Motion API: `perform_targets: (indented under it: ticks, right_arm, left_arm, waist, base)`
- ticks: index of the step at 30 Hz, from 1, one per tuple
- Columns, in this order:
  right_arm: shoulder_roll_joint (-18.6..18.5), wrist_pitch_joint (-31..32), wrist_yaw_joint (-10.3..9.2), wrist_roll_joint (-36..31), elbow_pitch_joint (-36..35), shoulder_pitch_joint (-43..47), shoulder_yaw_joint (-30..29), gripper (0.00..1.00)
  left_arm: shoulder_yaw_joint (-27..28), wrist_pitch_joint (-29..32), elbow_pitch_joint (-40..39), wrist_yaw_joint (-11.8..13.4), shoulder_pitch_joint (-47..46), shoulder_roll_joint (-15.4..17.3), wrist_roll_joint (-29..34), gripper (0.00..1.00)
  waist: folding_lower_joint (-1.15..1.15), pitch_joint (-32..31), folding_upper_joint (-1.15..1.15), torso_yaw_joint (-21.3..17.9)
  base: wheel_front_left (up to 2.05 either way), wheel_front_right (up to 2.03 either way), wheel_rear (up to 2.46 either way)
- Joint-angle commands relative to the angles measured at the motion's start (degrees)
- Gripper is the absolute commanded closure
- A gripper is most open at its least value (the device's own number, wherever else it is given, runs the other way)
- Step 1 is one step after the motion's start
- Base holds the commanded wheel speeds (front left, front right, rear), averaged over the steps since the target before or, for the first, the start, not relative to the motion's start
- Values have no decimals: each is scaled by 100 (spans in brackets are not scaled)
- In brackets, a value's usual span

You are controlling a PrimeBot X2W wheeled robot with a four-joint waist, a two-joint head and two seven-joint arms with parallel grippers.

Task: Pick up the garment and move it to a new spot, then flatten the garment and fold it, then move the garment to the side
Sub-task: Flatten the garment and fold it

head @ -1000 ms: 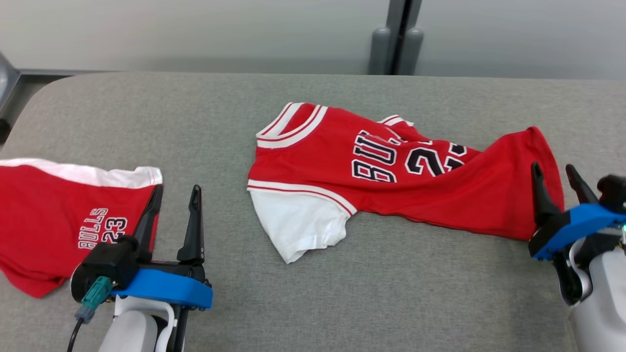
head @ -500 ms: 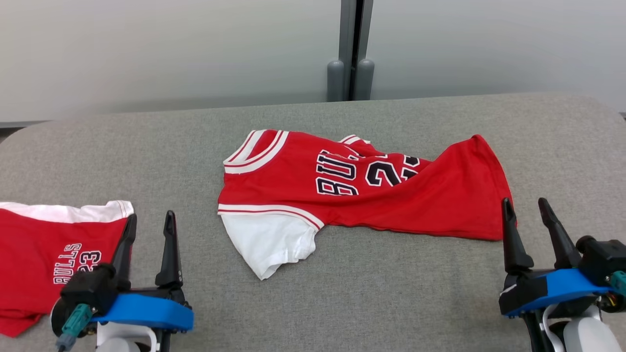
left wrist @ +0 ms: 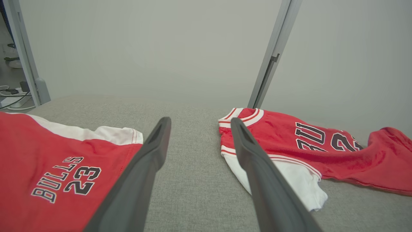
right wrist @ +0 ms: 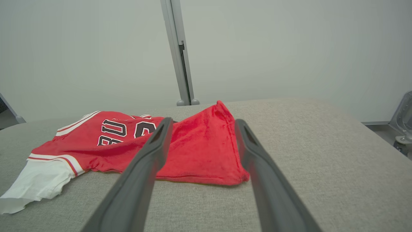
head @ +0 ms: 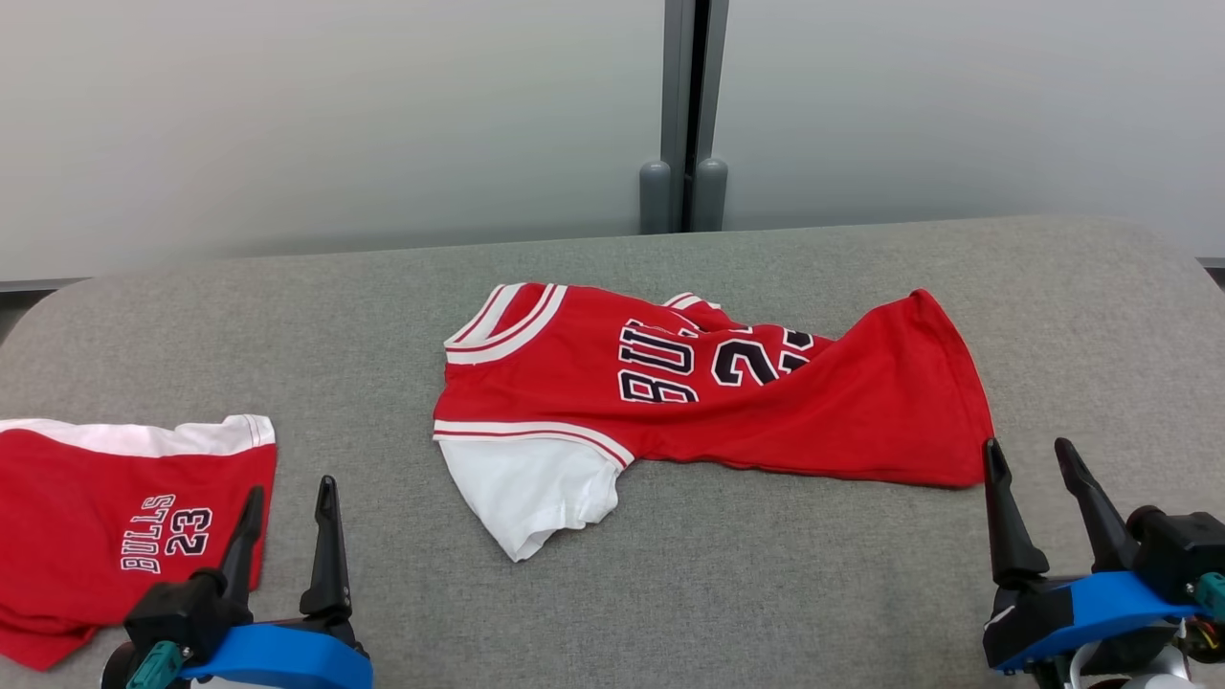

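The garment (head: 718, 402) is a red jersey with white trim, a white sleeve and dark lettering. It lies rumpled across the middle of the grey table (head: 766, 593), collar to the left and hem to the right. My right gripper (head: 1026, 443) stands open just short of the hem's near right corner, with nothing between its fingers. The right wrist view has that hem corner (right wrist: 199, 151) lying beyond the open gripper (right wrist: 203, 120). My left gripper (head: 292, 486) stands open at the lower left, apart from the garment (left wrist: 322, 148). Bare table shows between the fingers of the left gripper (left wrist: 200, 120).
Red shorts (head: 115, 517) with a white band and dark lettering lie at the table's left end, just left of my left gripper (left wrist: 48, 161). A pale wall with a grey post (head: 684, 115) runs behind the table. The table's right end is rounded.
The head camera has swung and tilted, shifting the whole picture. My right gripper has drawn back from over the garment's hem corner. The garment lies as before.
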Motion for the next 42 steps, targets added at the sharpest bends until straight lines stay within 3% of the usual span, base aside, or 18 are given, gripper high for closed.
perform_targets:
  ticks: [1, 18, 27, 36, 42]
  right_arm:
    - [9, 37, 1, -40, -43, 97, 14, 0]
    - [10, 114, 1, 127, -84, 208, 95, 0]
    - [8, 109, 1, 181, -67, 17, 229, 0]
    - [7, 52, 1, 222, 31, -160, 436, 0]
    - [5, -15, 1, 263, 91, -231, 493, 0]
  left_arm:
    - [-10, -27, 57, -23, 48, -21, -20, 0]
    - [-195, 7, 396, -46, -205, 16, -83, 0]
    - [-643, 789, 737, -80, -585, -224, -417, 0]
    - [-786, 1590, 1419, 244, -916, -472, -978, 0]
    - [-847, 1737, 1707, 400, -1038, -513, -1206, 0]
  waist:
    - [0, -13, 0, 16]
    - [0, -49, 0, -17]
    - [0, 97, 0, -103]
    - [0, 355, 0, -430]
    - [0, 494, 0, -628]
  base:
    - [0, 0, 0]
    - [0, 0, 0]
    - [0, 0, 0]
    - [0, 0, 0]
    - [0, 0, 0]
